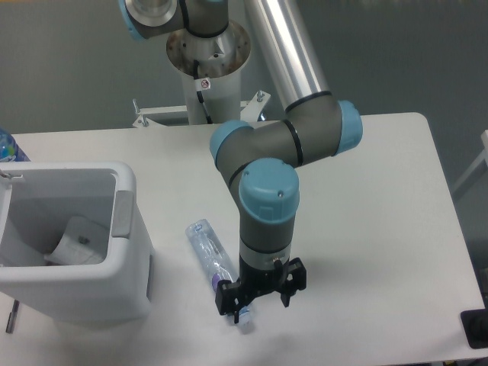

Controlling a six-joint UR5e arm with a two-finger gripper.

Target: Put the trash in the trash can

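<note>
A clear plastic water bottle [207, 248] lies on the white table, its base toward the bin and its cap end under my gripper. My gripper [258, 293] is well above the cap end, fingers spread open on either side of it. The white trash can [126, 252] stands at the left. Inside it lies a whitish plastic package [76, 242].
The cap of another bottle [8, 146] peeks in at the far left edge behind the bin. A dark object [476, 328] sits at the table's front right corner. The table's front edge runs just below my gripper.
</note>
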